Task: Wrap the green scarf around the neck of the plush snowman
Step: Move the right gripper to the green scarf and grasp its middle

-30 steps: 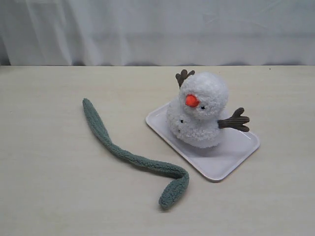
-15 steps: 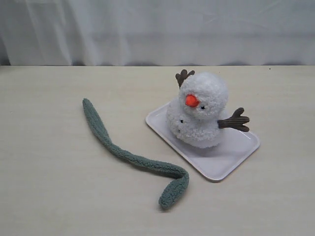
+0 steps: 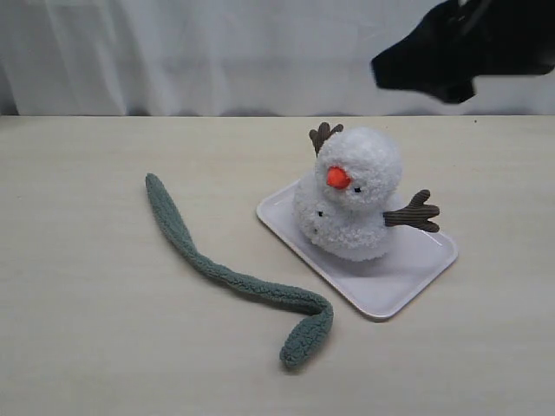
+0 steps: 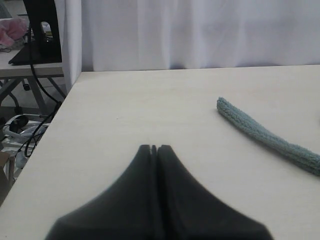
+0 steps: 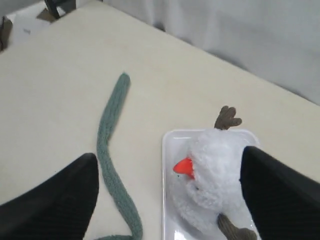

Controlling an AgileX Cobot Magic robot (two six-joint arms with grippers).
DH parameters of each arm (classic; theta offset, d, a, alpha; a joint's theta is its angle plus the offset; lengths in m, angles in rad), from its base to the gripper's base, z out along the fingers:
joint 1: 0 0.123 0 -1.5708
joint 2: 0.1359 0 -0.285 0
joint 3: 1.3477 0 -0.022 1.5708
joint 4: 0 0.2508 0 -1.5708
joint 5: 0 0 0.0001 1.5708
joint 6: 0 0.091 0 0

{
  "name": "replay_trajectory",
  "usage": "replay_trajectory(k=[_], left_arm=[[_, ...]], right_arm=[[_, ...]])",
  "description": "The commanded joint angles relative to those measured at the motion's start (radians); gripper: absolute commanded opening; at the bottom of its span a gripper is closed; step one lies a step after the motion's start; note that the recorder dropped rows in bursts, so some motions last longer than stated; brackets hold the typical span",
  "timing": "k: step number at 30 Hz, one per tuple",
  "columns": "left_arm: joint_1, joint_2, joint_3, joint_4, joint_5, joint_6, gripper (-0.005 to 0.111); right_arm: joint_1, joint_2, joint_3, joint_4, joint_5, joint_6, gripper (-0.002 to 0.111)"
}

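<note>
Soft, even light fills all three views, leaving the pale table [image 3: 87, 364] bright. The plush snowman [image 3: 351, 195] casts a faint shadow on the white tray [image 3: 408, 279], the green scarf [image 3: 227, 279] a thin one along its lower edge. At upper right of the exterior frame, the right arm [image 3: 447, 48] is a dark, soft-edged silhouette. In the wrist views the left gripper [image 4: 154, 149] and the fingers [image 5: 55, 200] of the right gripper [image 5: 167, 156] are black and out of focus along the lower frame. The curtain [image 4: 200, 30] looks washed out.

Plush snowman [image 3: 351, 195] sits on tray [image 3: 408, 277], ahead of and below right pincer [image 5: 167, 157]. Scarf [image 3: 234, 282] lies on counter [image 3: 87, 329], left of tray, its near end just beside it, farther from that pincer.
</note>
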Motion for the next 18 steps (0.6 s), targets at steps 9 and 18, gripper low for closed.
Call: replay_trajectory(k=[9, 18], left_arm=[[0.002, -0.002, 0.004, -0.007, -0.009, -0.003, 0.000], [0.002, -0.002, 0.004, -0.007, -0.009, -0.003, 0.000]], right_arm=[[0.392, 0.375, -0.159, -0.477, 0.043, 0.470, 0.073], [0.423, 0.692, -0.361, -0.366, 0.062, 0.386, 0.073]])
